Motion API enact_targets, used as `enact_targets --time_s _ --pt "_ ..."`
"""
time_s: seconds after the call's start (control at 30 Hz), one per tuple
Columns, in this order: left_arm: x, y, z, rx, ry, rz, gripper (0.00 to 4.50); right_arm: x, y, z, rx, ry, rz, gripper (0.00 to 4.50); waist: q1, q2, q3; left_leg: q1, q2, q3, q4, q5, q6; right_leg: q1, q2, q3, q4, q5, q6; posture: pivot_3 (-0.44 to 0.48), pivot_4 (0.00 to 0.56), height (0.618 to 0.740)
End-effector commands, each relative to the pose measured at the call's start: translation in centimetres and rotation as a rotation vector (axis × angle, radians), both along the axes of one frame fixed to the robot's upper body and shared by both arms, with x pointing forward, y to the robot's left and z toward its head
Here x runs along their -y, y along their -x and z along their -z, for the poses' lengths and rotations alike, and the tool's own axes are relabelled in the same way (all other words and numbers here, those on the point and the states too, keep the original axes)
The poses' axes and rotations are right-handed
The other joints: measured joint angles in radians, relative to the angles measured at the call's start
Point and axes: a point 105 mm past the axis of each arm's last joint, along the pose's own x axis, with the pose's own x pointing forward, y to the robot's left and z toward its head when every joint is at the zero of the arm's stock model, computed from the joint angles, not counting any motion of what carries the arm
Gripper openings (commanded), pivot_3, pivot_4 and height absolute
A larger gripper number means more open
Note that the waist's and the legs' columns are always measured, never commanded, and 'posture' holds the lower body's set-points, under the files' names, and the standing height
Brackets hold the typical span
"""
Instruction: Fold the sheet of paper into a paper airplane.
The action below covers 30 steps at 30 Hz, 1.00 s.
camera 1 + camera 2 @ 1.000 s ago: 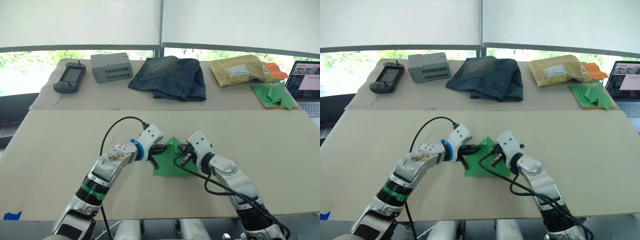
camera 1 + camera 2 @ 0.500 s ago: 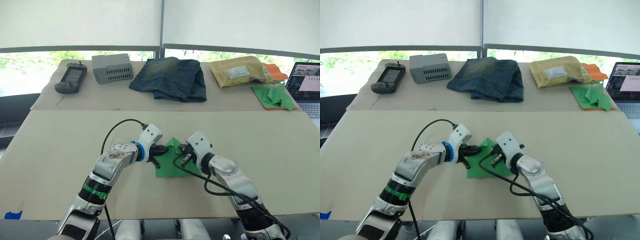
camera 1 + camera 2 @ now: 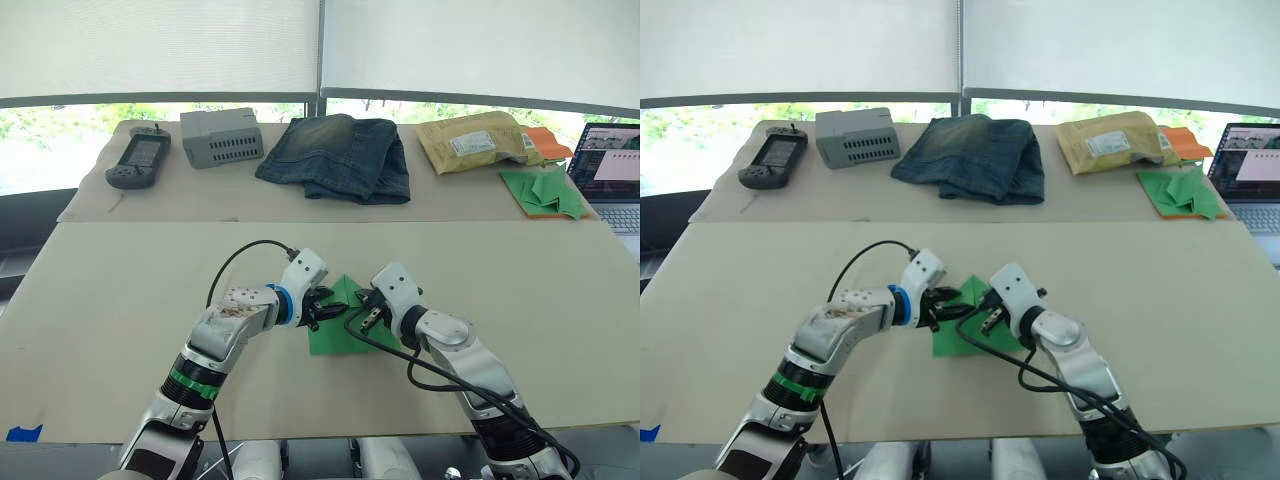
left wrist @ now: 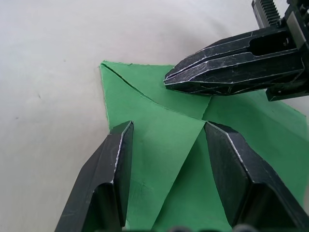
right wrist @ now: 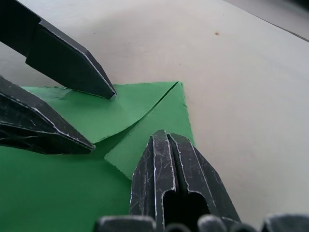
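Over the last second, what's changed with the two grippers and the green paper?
Little changed. The left gripper edged slightly further over the sheet of paper, fingers open astride its left folded flap. The right gripper stayed shut, pressing on the folded corner. The paper remains flat on the table, both corner flaps folded.

- The paper (image 3: 338, 325) is partly covered along both side edges by the left gripper (image 3: 318, 305) and the right gripper (image 3: 368, 312), so its full outline cannot be told.
- In the left wrist view the paper runs off the picture's edge.
- The laptop (image 3: 608, 175) beside the green heap (image 3: 545, 192) is cut off; its screen is too small to read.
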Motion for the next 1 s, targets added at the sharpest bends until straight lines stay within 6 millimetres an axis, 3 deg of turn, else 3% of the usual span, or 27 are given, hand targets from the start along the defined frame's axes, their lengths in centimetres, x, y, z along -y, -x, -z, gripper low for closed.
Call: enact_targets --time_s 0.03,0.23,0.73,1.0 --pt "-0.4 0.3 0.1 -0.008 -0.009 0.001 1.91 0.1 0.1 0.2 -0.007 0.013 -0.001 0.00 0.000 0.000 0.000 0.000 0.000 0.000 0.000 0.000 0.000 0.000 0.000 0.000 0.000 0.000 0.000 0.000 0.150 0.728" --pt "-0.2 1.2 0.3 -0.056 0.026 0.020 0.05 0.0 0.0 0.2 -0.006 0.018 -0.003 0.00 0.000 0.000 0.000 0.000 0.000 0.000 0.000 0.000 0.000 0.000 0.000 0.000 0.000 0.000 0.000 0.000 0.150 0.728" --pt "-0.3 1.5 0.9 -0.096 0.023 0.008 0.05 0.0 -0.1 0.1 -0.003 0.025 -0.006 0.00 0.000 0.000 0.000 0.000 0.000 0.000 0.000 0.000 0.000 0.000 0.000 0.000 0.000 0.000 0.000 0.000 0.150 0.728" --pt "-0.8 1.2 1.7 -0.093 -0.029 -0.007 0.05 -0.6 -0.7 -4.4 0.100 -0.103 -0.053 0.00 -0.001 0.000 0.000 0.000 0.000 0.000 0.000 0.000 0.000 0.000 0.000 0.000 0.000 0.000 0.000 0.000 0.150 0.728"
